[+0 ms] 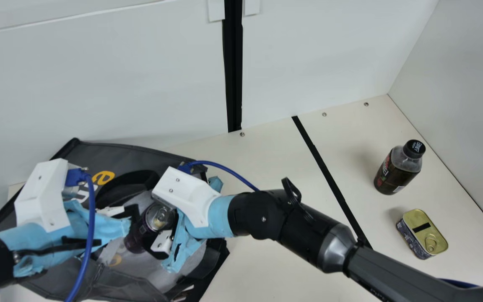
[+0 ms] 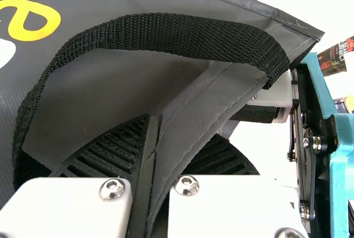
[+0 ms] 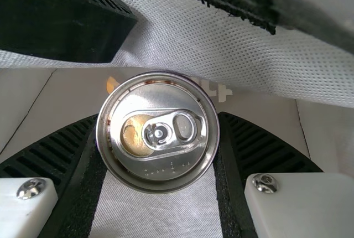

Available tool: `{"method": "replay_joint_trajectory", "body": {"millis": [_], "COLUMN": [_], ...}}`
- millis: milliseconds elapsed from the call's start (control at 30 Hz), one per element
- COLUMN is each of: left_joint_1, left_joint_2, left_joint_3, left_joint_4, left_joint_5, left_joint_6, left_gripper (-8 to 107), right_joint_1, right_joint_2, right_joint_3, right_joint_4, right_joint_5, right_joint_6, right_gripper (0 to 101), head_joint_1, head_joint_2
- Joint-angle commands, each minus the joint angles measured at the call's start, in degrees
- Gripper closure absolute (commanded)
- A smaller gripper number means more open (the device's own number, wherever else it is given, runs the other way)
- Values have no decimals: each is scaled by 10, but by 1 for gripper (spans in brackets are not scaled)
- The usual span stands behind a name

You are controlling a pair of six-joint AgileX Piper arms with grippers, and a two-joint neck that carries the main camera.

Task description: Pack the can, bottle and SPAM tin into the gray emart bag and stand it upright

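- Lower left: the gray fabric emart bag with black straps (image 1: 118, 155) on the cream bench (image 1: 266, 163), its edge pinched by the left hand (image 1: 131, 212).
- Lower left: the right hand (image 1: 151, 230) grips the dark, silver-topped can (image 1: 159, 217) upright at the bag's opening.
- Right: the dark plastic bottle with black cap (image 1: 397, 167), standing.
- Lower right: the gold-lidded rectangular SPAM tin (image 1: 422, 233).
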Motion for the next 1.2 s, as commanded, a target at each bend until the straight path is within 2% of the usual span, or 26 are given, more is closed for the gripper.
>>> {"method": "replay_joint_trajectory", "body": {"millis": [0, 567, 1167], "left_joint_1": [0, 0, 0], "left_joint_2": [0, 0, 0], "left_joint_3": [0, 0, 0], "left_joint_4": [0, 0, 0], "left_joint_5": [0, 0, 0], "left_joint_6": [0, 0, 0], "left_gripper": [107, 107, 107], "right_joint_1": [-1, -9, -27], "right_joint_2": [-2, -30, -74], "right_joint_3": [-1, 10, 24], "right_joint_4": [-1, -13, -17], "right_joint_5": [2, 14, 36], "right_joint_6": [2, 7, 4], "right_gripper": [65, 8, 6], "head_joint_1": [-13, -13, -13], "head_joint_2": [0, 0, 0]}}
